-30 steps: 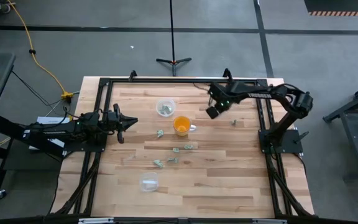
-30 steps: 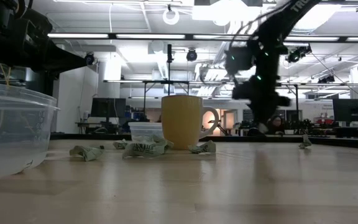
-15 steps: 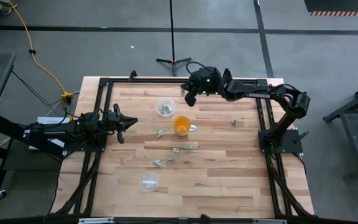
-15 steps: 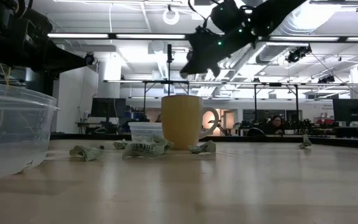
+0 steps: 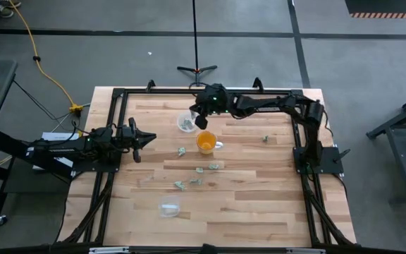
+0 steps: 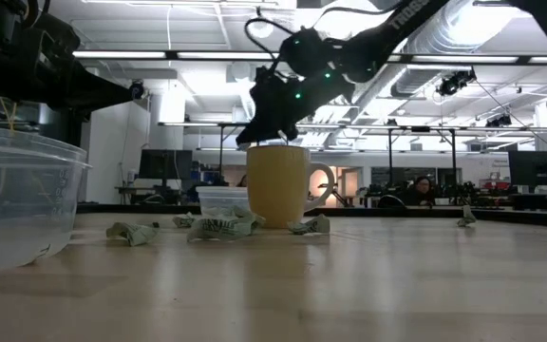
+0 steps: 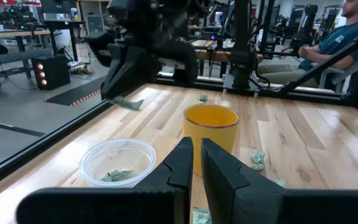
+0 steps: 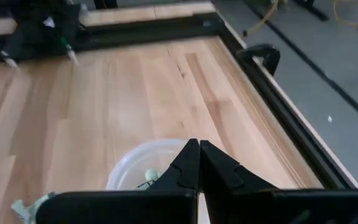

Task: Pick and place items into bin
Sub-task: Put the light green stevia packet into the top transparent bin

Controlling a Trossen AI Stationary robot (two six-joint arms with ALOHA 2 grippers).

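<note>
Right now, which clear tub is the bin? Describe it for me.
On the wooden table, find the orange cup near the middle; the bin is the clear round tub just beyond it, by the right claw, which grips a piece. Unlike the other clear tub near the front edge, it already holds green-grey pieces.

Orange cup (image 5: 205,142) mid-table, yellow cable (image 5: 44,67) on the floor, seated person (image 7: 334,46) beyond

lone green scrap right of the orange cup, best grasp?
Pinch the lone scrap across its crumpled middle, straight from above: it lies low on the table, apart from everything, so no side offers purchase. The right gripper, shut on another scrap, looks nearest.
</note>
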